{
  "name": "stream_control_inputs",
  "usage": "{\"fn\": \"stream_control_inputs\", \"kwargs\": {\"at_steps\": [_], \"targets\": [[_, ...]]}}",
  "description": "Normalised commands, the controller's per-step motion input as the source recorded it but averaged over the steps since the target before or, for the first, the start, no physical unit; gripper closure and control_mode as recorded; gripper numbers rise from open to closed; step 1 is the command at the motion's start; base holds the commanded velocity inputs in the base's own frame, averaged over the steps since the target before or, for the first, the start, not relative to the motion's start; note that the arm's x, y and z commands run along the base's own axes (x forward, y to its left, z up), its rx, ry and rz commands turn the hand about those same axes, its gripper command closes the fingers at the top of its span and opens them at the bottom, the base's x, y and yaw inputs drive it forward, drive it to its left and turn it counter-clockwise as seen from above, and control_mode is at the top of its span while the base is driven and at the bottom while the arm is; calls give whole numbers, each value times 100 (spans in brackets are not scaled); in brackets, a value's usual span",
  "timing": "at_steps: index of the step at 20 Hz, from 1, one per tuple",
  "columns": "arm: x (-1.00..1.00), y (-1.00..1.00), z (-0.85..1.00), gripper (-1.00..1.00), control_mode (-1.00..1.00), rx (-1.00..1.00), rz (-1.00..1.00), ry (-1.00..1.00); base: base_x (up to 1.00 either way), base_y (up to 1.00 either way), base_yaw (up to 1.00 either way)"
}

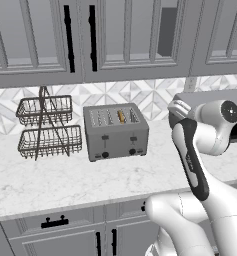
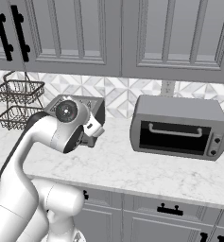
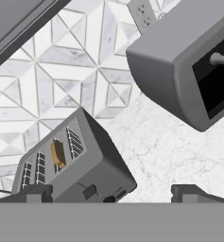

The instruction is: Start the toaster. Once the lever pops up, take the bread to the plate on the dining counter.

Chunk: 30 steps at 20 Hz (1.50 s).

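The grey four-slot toaster stands on the kitchen counter against the tiled wall, its two black levers and two knobs facing me. The golden-tan bread sits in one of its right-hand slots. The hand view shows the toaster tilted at the lower left, with the bread in its slot. My gripper is open, its fingertips wide apart with nothing between them. It hangs in the air to the right of the toaster, apart from it. The plate and the dining counter are out of view.
A grey toaster oven stands on the counter to the right of the toaster. A two-tier wire basket stands to its left. Grey wall cabinets hang overhead. Bare marble counter lies in front of the toaster.
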Motion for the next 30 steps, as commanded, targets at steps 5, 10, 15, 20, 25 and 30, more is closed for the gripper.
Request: {"fn": "stream_control_inputs", "kwargs": {"at_steps": [5,10,15,20,25,30], "targets": [[0,0,0,-100,-100,0,0,0,0,0,0],[0,0,0,-100,-100,0,0,0,0,0,0],[0,0,0,-100,-100,0,0,0,0,0,0],[0,0,0,-100,-100,0,0,0,0,0,0],[0,0,0,-100,-100,0,0,0,0,0,0],[0,0,0,-100,-100,0,0,0,0,0,0]]}}
